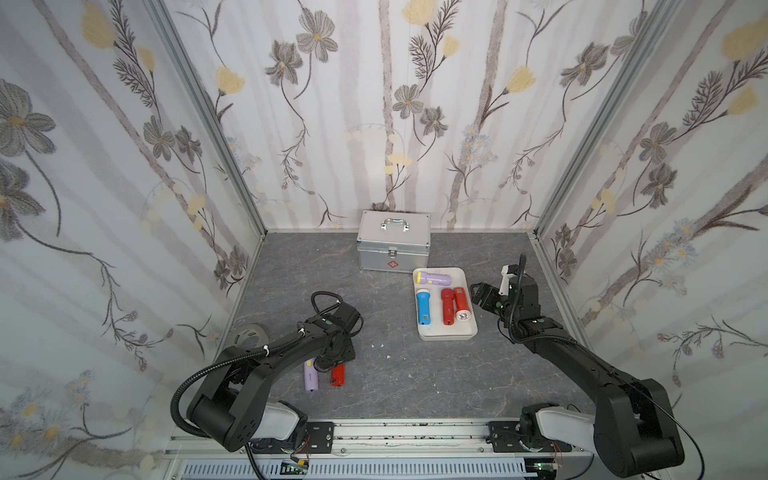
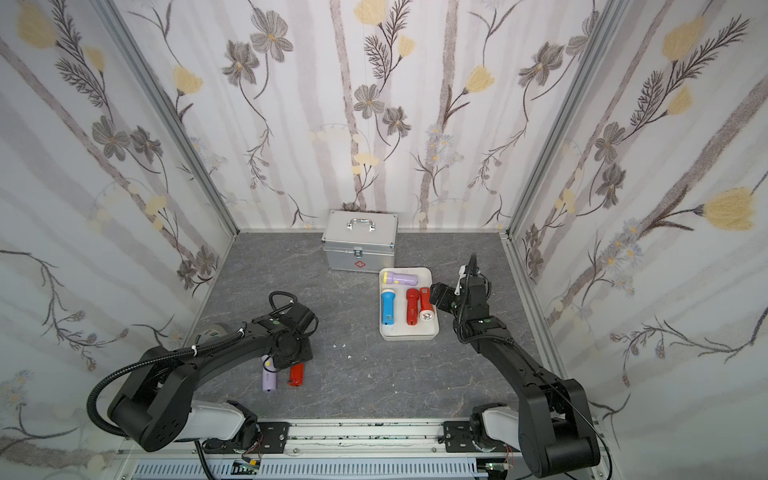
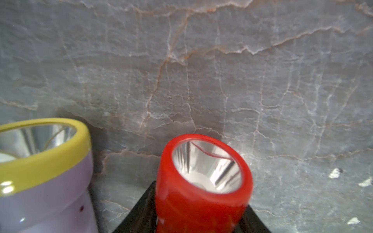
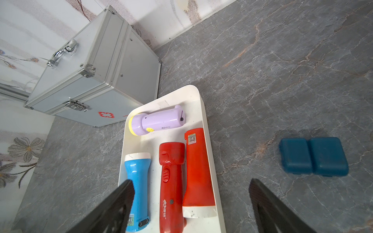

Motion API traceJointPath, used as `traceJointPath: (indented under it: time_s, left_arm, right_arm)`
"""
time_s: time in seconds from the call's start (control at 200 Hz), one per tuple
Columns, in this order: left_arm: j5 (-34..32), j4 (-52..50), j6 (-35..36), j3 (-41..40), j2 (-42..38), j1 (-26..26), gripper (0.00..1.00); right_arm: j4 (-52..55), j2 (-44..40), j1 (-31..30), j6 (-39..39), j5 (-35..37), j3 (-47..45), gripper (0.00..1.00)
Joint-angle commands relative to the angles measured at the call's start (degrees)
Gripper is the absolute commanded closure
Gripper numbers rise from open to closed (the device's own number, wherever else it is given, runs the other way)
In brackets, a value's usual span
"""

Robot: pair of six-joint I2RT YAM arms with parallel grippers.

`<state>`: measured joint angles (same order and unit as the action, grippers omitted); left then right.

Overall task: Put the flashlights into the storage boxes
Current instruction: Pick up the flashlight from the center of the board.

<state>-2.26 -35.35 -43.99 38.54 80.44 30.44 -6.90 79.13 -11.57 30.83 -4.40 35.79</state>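
Left gripper (image 3: 201, 196): low over the table (image 1: 395, 374), its two black fingers pressed against either side of the loose red flashlight (image 3: 181, 201).
Loose red flashlight: all red and stubby, with a flared head and a shiny silver reflector. It lies on the table with its body between the left fingers and its head sticking out past their tips.
Loose lilac flashlight (image 1: 311, 378): pale lilac body with a yellow ring round a silver reflector. It lies just beside the left gripper on its left, parallel to the red one and outside the fingers.
Right gripper (image 4: 190, 181): fingers wide apart and holding nothing. One finger is over the tray and the other over bare table.
White tray (image 1: 446, 332): shallow, with rounded corners and a low rim, directly below and ahead of the right gripper.
Tray lilac flashlight (image 1: 432, 277): yellow head and yellow switch. It lies crosswise at the tray end farthest from the right gripper.
Blue flashlight (image 1: 423, 307): sky blue with a white head, under the right gripper's left finger.
Tray red flashlight (image 1: 447, 306): all red with an oval switch, between the right fingers.
White-headed red flashlight (image 1: 460, 303): orange-red with a code sticker, against the tray rim.
Dark blue block (image 4: 313, 156): on the table beyond the right finger, apart from the tray.
Silver case (image 1: 392, 247): closed, with a red cross, past the tray's far end.
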Motion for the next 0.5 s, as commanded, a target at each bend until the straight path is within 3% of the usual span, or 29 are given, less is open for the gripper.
traceJointPath:
  time_s: [0.0, 0.135, 0.32, 0.5]
  left_arm:
    - [0.9, 2.4, -1.6, -0.1, 1.5, 0.4, 0.46]
    - [1.1, 3.2, -1.9, 0.7, 4.0, 1.2, 0.43]
    - [0.7, 1.8, -2.0, 2.5, 3.7, 2.4, 0.62]
    - [-0.3, -2.3, -1.8, 7.7, 0.6, 3.8, 0.67]
  right_arm:
    - [-0.8, 0.2, 0.0, 0.2, 0.4, 0.5, 0.11]
    - [-0.7, 0.2, 0.0, 0.1, 0.5, 0.7, 0.10]
    - [-0.4, 0.1, 0.1, -0.2, 0.8, 0.5, 0.10]
    - [-0.6, 0.1, 0.1, -0.4, 0.9, 0.4, 0.10]
